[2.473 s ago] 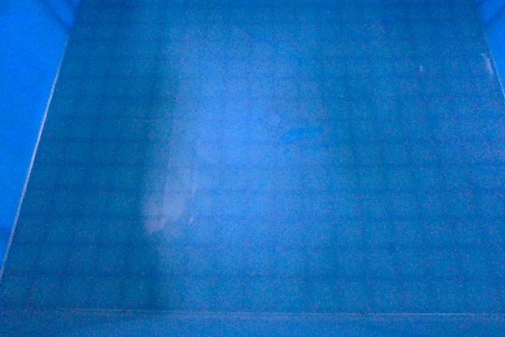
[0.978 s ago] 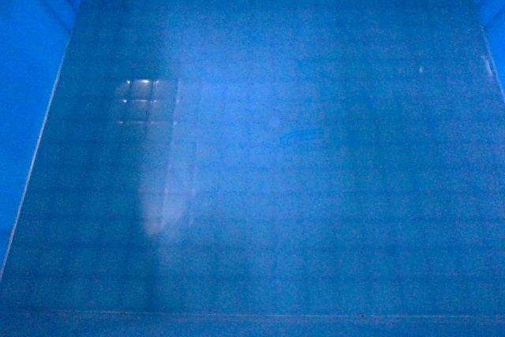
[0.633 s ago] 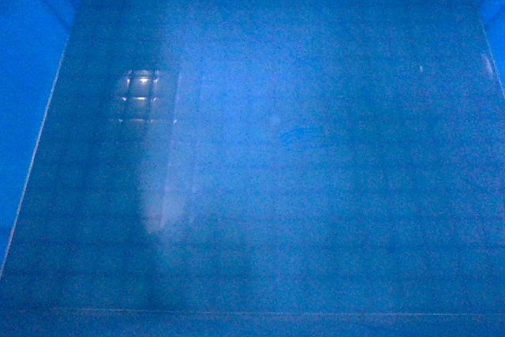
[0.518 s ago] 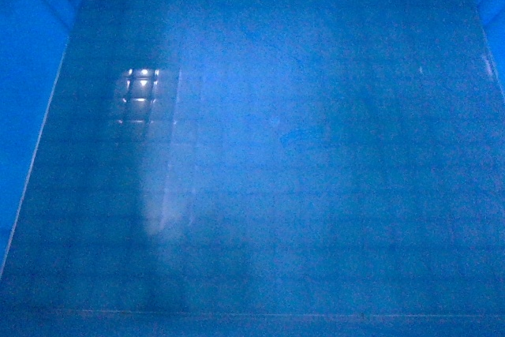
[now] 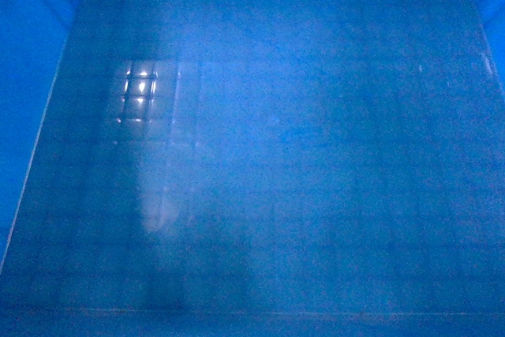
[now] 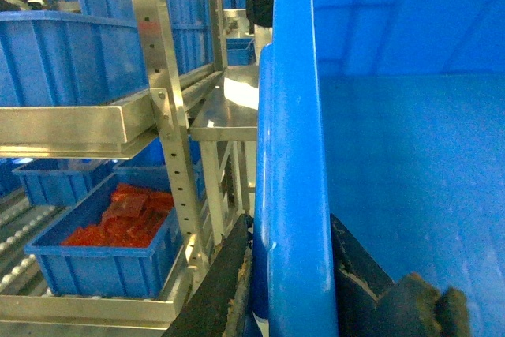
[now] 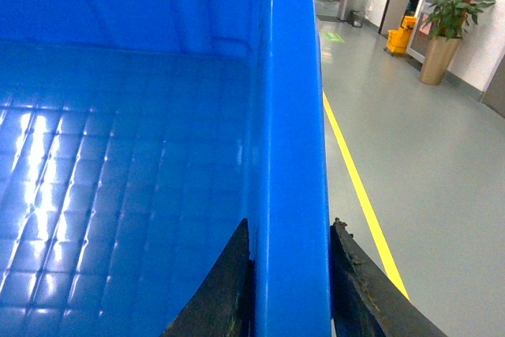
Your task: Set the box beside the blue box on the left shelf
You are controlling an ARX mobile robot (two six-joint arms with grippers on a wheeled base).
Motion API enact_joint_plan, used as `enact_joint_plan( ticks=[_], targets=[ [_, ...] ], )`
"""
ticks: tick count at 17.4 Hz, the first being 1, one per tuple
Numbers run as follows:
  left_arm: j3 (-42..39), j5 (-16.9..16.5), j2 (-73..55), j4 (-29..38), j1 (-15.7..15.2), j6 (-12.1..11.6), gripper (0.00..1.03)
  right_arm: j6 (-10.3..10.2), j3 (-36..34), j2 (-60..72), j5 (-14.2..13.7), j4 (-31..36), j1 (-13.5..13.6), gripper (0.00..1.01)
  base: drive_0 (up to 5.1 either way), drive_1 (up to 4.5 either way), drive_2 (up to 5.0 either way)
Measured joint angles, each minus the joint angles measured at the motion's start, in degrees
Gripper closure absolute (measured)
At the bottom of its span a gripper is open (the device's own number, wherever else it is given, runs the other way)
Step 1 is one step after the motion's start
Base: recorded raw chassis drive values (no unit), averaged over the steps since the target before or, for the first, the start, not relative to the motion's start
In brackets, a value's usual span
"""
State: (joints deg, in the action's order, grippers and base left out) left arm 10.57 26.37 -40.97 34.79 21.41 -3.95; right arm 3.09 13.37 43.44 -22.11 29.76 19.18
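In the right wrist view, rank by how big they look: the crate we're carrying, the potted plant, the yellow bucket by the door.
1. The blue crate, by far, though it sits right at the camera.
2. The potted plant.
3. The yellow bucket, slightly smaller than the plant; both stand far off across the floor.

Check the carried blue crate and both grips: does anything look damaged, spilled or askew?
Nothing stands out. The large bright-blue plastic crate is empty, with only light reflections on its gridded floor. Left gripper and right gripper each clamp a side wall squarely.
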Motion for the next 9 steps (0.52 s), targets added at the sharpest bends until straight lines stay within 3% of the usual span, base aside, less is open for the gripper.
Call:
enact_joint_plan(
  ticks=[9],
  targets=[
    [0.0,0.0,-0.2,0.1,0.0,0.0,0.83,0.0,0.0,0.3,0.0,0.0,0.0,0.80,-0.1,4.21,-4.4]
  ],
)
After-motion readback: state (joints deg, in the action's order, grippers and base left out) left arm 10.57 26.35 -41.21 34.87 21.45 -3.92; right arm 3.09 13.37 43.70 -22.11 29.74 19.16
